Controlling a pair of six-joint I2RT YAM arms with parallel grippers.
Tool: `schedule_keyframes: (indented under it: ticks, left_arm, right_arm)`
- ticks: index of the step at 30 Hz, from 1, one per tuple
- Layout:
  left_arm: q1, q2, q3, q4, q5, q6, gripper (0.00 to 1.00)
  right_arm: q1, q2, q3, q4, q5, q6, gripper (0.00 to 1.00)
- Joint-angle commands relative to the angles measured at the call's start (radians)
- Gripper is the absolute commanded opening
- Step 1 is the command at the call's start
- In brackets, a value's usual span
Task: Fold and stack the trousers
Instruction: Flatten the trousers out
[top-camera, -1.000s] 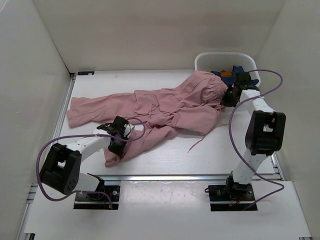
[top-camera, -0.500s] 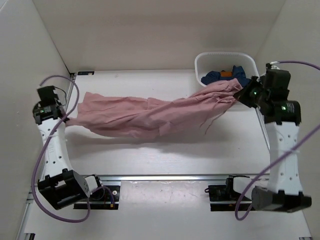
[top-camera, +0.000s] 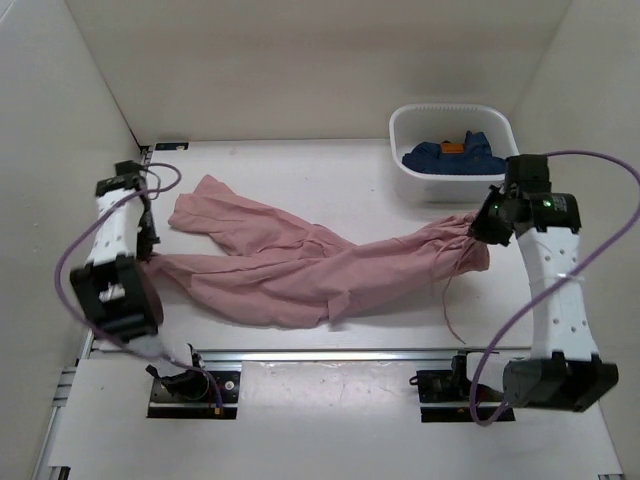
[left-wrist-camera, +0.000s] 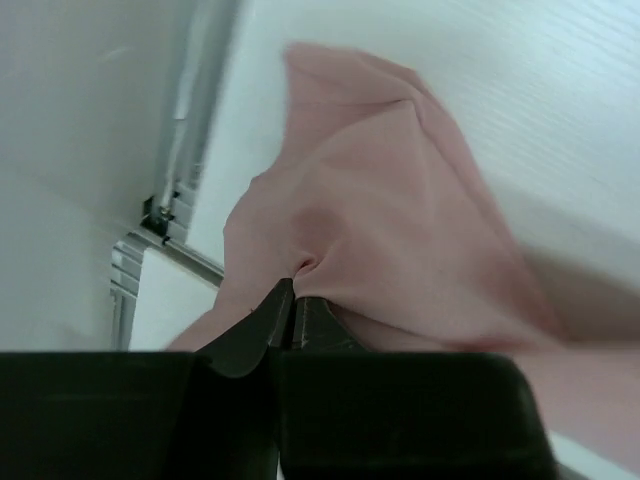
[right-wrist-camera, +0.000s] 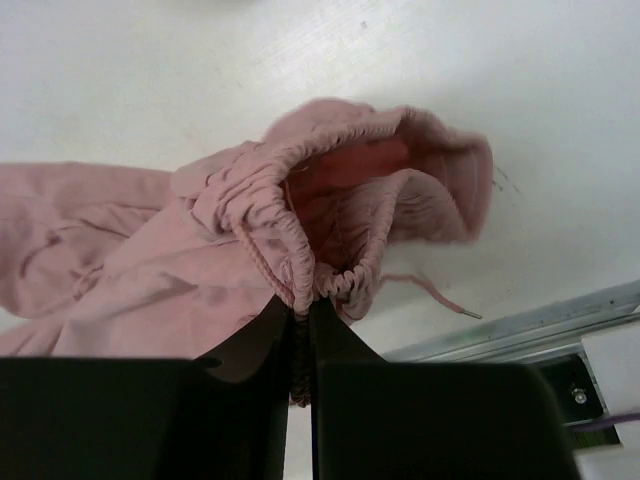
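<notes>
The dusty-pink trousers stretch across the table between my two grippers, sagging onto it in the middle. My left gripper is shut on a leg end at the far left; in the left wrist view its jaws pinch a fold of pink cloth. My right gripper is shut on the elastic waistband at the right; in the right wrist view it clamps the gathered band. The drawstring hangs loose toward the front edge.
A white basket at the back right holds a dark navy garment with an orange tag. White walls close in on the left, back and right. A metal rail runs along the table's front edge.
Both grippers have risen and stretched the trousers out between them; the cloth now sags onto the table. The waistband has moved away from the basket's edge. One leg now lies spread at the back left.
</notes>
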Motion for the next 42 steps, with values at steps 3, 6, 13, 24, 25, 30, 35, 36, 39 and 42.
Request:
schedule_keyframes:
  ticks: [3,6,13,24,25,30,35,36,39,42]
  left_arm:
    - [-0.174,0.367,0.358,-0.041,0.083,0.001,0.16]
    - [-0.205,0.601,0.662,-0.054,0.05,0.001,0.54]
    - [-0.11,0.46,0.554,0.107,0.105,0.001,1.0]
    - [0.103,0.134,-0.058,0.325,0.235,0.001,1.0]
    - [0.103,0.145,-0.087,0.325,0.267,0.001,1.0]
    - [0.128,0.293,-0.068,0.383,0.278,0.001,1.0]
    - [0.137,0.407,-0.008,0.437,0.269,0.001,1.0]
    - [0.137,0.437,0.003,0.437,0.287,0.001,1.0]
    - [0.137,0.458,0.003,0.446,0.349,0.001,1.0]
    - [0.137,0.468,-0.032,0.446,0.408,0.001,0.63]
  right_arm:
    - [-0.005,0.141,-0.032,0.142,-0.027,-0.034,0.0]
    - [-0.014,0.207,-0.02,0.167,-0.101,-0.06,0.0]
    - [-0.014,0.149,-0.073,0.177,-0.152,-0.08,0.0]
    - [-0.014,0.097,-0.181,0.187,-0.143,-0.09,0.0]
    - [-0.014,0.097,-0.181,0.187,-0.133,-0.09,0.0]
    - [-0.014,0.117,-0.192,0.187,-0.123,-0.101,0.0]
    - [-0.014,0.117,-0.233,0.196,-0.123,-0.092,0.0]
    - [-0.023,0.117,-0.247,0.196,-0.123,-0.092,0.0]
    - [-0.035,0.117,-0.259,0.196,-0.114,-0.092,0.0]
    - [-0.046,0.117,-0.268,0.196,-0.114,-0.092,0.0]
